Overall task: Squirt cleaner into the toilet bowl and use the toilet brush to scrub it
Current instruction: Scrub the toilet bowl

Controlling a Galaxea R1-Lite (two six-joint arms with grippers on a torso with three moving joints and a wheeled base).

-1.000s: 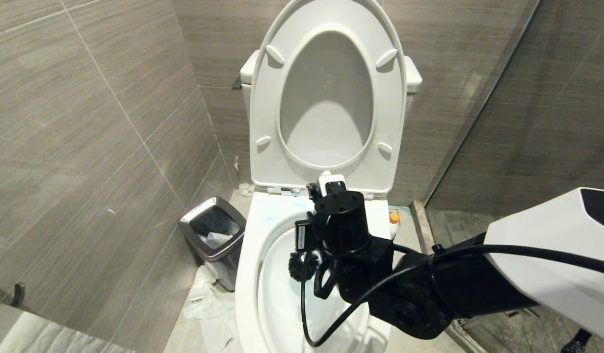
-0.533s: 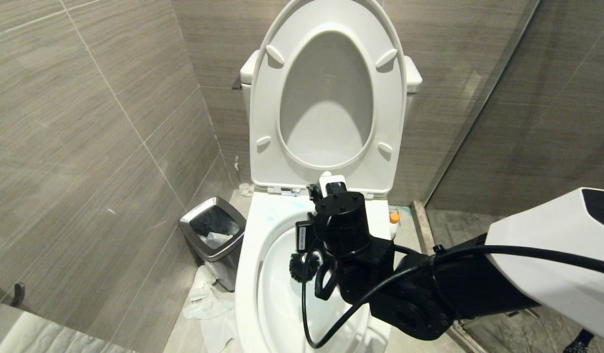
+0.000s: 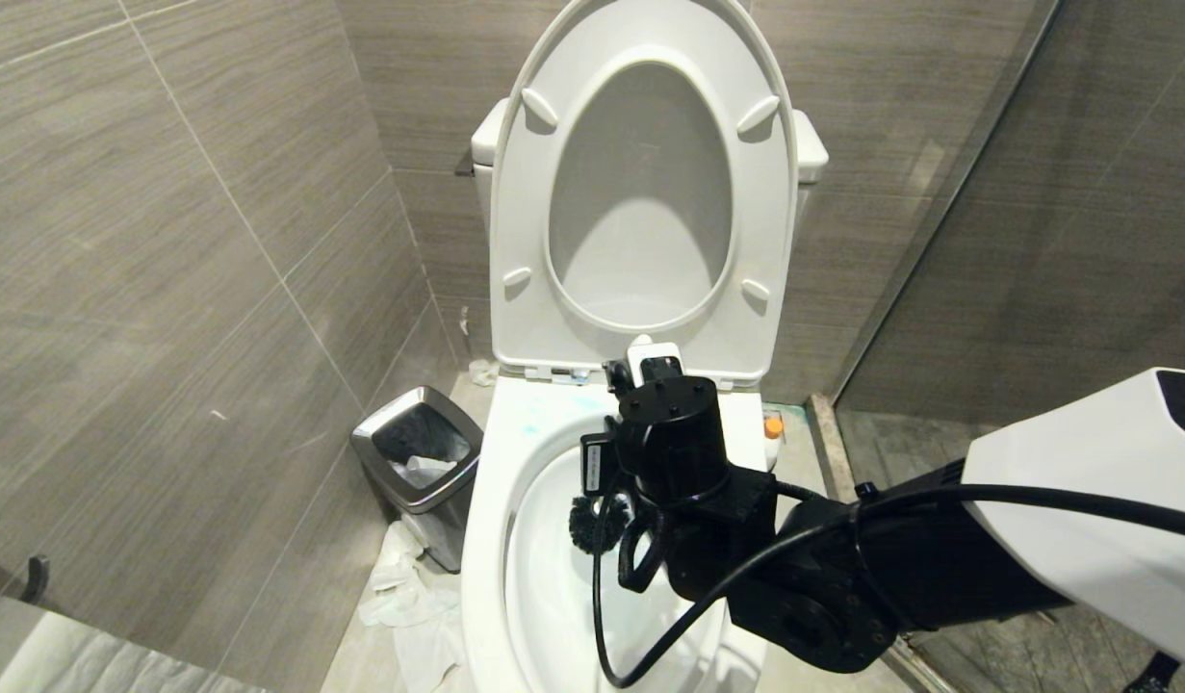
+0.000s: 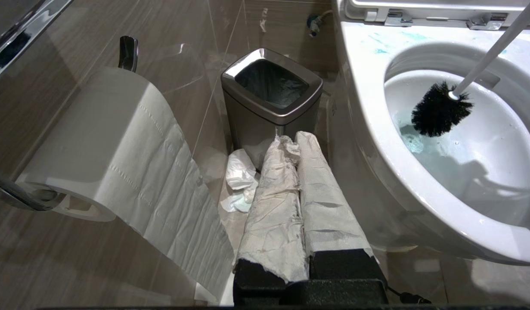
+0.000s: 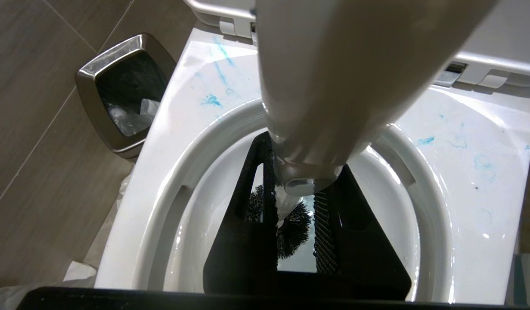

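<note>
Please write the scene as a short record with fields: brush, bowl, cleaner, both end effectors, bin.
toilet brush: black bristle head inside the bowl, handle slanting up
toilet bowl: seat and lid raised, turquoise smears on the rim
cleaner: orange cap visible beside the toilet's far right corner
right end effector: over the bowl, shut on the brush handle
left end effector: parked low, shut, fingers wrapped in paper
waste bin: left of toilet, open

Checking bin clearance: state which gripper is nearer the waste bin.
Left. The left gripper sits low, just before the waste bin; the right gripper holds the toilet brush over the toilet bowl, beside it.
</note>
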